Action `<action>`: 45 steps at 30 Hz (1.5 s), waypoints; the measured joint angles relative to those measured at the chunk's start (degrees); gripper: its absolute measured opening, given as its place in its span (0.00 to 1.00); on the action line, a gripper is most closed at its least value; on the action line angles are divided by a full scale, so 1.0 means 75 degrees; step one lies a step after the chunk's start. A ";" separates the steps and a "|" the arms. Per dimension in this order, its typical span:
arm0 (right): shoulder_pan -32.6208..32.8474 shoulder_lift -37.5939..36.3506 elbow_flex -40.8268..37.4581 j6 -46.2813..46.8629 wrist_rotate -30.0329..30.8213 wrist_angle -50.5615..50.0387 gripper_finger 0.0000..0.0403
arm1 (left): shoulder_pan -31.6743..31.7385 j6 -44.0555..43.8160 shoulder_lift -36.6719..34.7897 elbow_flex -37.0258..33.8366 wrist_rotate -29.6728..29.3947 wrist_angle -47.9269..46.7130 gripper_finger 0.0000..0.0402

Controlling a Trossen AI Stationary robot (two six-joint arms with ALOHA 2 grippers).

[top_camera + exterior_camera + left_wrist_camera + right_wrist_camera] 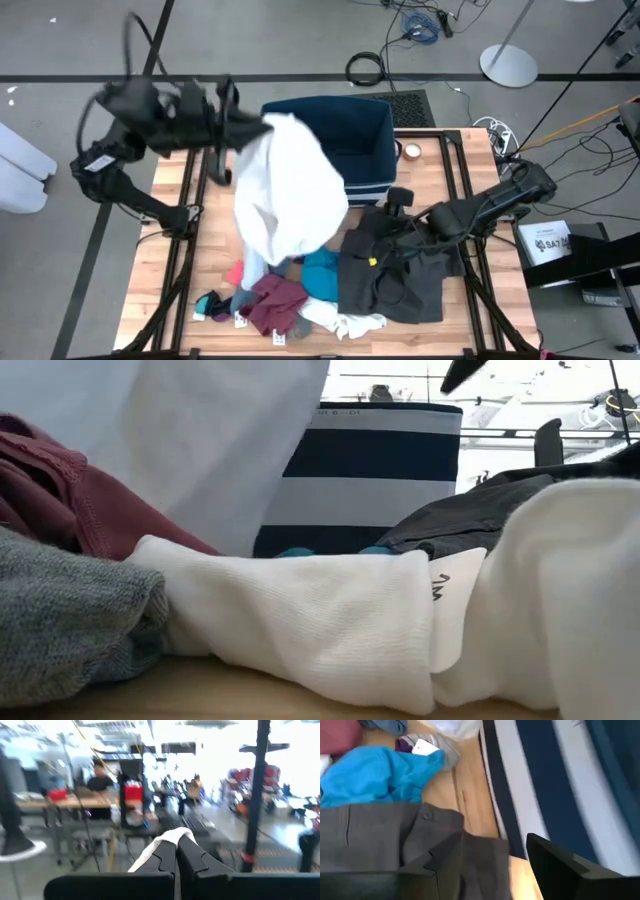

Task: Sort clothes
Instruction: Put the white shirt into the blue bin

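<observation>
My left gripper (262, 127) is raised by the bin's left corner, shut on a large white garment (290, 190) that hangs below it; the garment also shows in the low view (200, 440). My right gripper (400, 200) is open, over the far part of a dark grey garment (390, 265) that lies on the table. In its wrist view the gripper (495, 857) has one finger over the grey cloth (380, 830). A bright blue piece (322, 275), a maroon piece (270, 302), a white sock (350, 323) and a teal sock (210, 300) lie in a heap at the near edge. My left gripper pinches a bunched fold of the white garment's upper end (170, 837) between its two shut fingers, which point about level. The garment hangs slack below them; socks in front hide its lower end in the low view. My right gripper may touch the grey garment; I cannot tell.
The navy bin with white stripes (345, 135) stands at the table's far middle, right beside both grippers. A roll of tape (411, 152) lies to its right. Bare wood shows at the table's left (165, 250). A person sits at a desk in the room beyond (100, 780).
</observation>
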 joint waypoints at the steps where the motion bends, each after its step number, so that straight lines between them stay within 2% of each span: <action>1: -0.0003 -0.0109 -0.0437 -0.0110 0.0085 0.0675 0.52 | 0.0076 -0.0006 0.0195 0.0426 0.0089 -0.0010 0.00; 4: -0.0009 -0.0297 -0.1765 -0.0995 0.0714 0.3470 0.52 | 0.0174 -0.0009 0.0692 0.1608 0.0317 -0.0005 0.00; 7: -0.0108 -0.0250 -0.3109 -0.2741 0.0899 0.7397 0.52 | 0.0180 -0.0139 0.1080 0.2485 0.0567 0.0068 0.00; 10: -0.0336 -0.0015 -0.4095 -0.4149 0.0877 1.0734 0.52 | 0.0183 -0.0624 0.1081 0.2326 0.0930 0.0844 0.00; 14: -0.0727 0.0238 -0.4783 -0.4948 0.0948 1.3425 0.52 | 0.0180 -0.0801 0.1165 0.2457 0.1165 0.1028 0.00; 17: -0.1009 0.0391 -0.4863 -0.5055 0.0231 1.4597 0.52 | 0.0138 -0.0803 0.1140 0.2477 0.1347 0.1194 0.00; 20: -0.1275 0.0441 -0.4796 -0.5024 -0.1032 1.5155 0.52 | 0.0070 -0.0769 0.1148 0.2478 0.1379 0.1226 0.00; 23: -0.1475 0.0561 -0.4501 -0.4923 -0.1935 1.5253 0.52 | 0.0043 -0.0746 0.1234 0.2469 0.1389 0.1218 0.00; 27: -0.1607 0.1084 -0.3568 -0.4907 -0.3303 1.5237 0.52 | 0.0043 -0.0624 0.1374 0.2463 0.1442 0.1205 0.00; 29: -0.1606 0.1424 -0.3017 -0.4892 -0.3693 1.5123 0.51 | 0.0043 -0.0606 0.1394 0.2460 0.1442 0.1170 0.00; 32: -0.1519 0.1821 -0.2259 -0.4860 -0.4187 1.4775 0.41 | 0.0043 -0.0601 0.1459 0.2463 0.1442 0.1227 0.00; 36: -0.1436 0.1853 -0.1679 -0.5416 -0.4299 1.4136 0.09 | 0.0043 -0.0600 0.1472 0.2460 0.1544 0.1244 0.00; 37: -0.1422 0.1775 -0.1666 -0.5596 -0.4257 1.3985 0.05 | 0.0043 -0.0600 0.1454 0.2460 0.1603 0.1251 0.00; 41: -0.1425 0.1174 -0.1586 -0.6045 -0.3622 1.3480 0.01 | 0.0040 -0.0587 0.1399 0.2463 0.1663 0.1434 0.00; 45: -0.1650 0.0261 -0.1572 -0.6947 -0.2502 1.2838 0.00 | 0.0047 -0.0270 0.1376 0.2462 0.1659 0.1848 0.00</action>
